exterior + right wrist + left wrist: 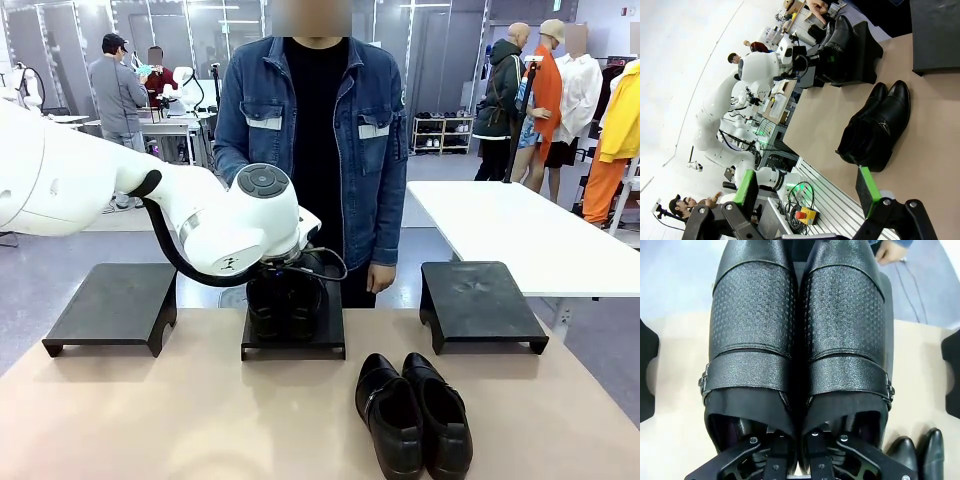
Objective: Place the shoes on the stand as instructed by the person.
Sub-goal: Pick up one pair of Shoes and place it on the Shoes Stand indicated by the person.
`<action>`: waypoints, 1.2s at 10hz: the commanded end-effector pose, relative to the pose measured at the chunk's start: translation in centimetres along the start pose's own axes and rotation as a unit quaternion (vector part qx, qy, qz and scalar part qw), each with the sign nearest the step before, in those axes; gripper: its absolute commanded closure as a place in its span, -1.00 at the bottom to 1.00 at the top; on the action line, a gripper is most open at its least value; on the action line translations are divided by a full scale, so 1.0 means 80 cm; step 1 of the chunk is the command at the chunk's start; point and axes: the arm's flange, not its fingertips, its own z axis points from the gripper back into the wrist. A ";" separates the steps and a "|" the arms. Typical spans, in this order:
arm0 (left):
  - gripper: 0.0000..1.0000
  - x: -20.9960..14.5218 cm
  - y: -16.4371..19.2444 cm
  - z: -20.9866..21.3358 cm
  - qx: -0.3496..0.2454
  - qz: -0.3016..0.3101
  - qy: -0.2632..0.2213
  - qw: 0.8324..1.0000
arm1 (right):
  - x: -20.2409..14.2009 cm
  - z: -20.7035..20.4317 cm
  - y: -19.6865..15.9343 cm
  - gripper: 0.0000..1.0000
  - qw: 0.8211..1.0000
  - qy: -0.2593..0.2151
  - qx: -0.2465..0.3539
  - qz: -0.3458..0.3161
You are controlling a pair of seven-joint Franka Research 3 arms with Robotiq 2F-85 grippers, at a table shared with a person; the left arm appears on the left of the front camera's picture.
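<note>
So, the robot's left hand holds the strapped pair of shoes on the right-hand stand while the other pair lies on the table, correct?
Not quite: it is the middle stand of the three, as the front view shows. The left hand does hold the strapped pair there, and the other pair lies on the table.

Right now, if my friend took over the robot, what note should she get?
Left claw: shut on the inner sides of the glossy black leather buckled-strap shoes, pinching the pair together. They look set on the middle flat black stand.
Right claw: open, holding nothing, above the tan table.
The other pair of glossy black leather shoes lies on the table, near the robot's right.
Done: first pair at its stand.
Left: let go, then place the other pair where the person in the blue denim jacket says.
</note>
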 end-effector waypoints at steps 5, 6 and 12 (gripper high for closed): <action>-0.82 0.013 -0.007 0.008 0.007 -0.010 -0.008 1.000 | 0.001 0.001 0.001 -1.00 1.000 -0.002 0.004 0.010; -0.65 0.013 -0.007 0.010 0.006 -0.010 -0.008 1.000 | 0.001 0.001 0.001 -1.00 1.000 -0.002 0.004 0.010; -1.00 0.011 -0.007 0.011 -0.001 -0.004 -0.009 1.000 | 0.001 0.001 0.001 -1.00 1.000 -0.002 0.004 0.010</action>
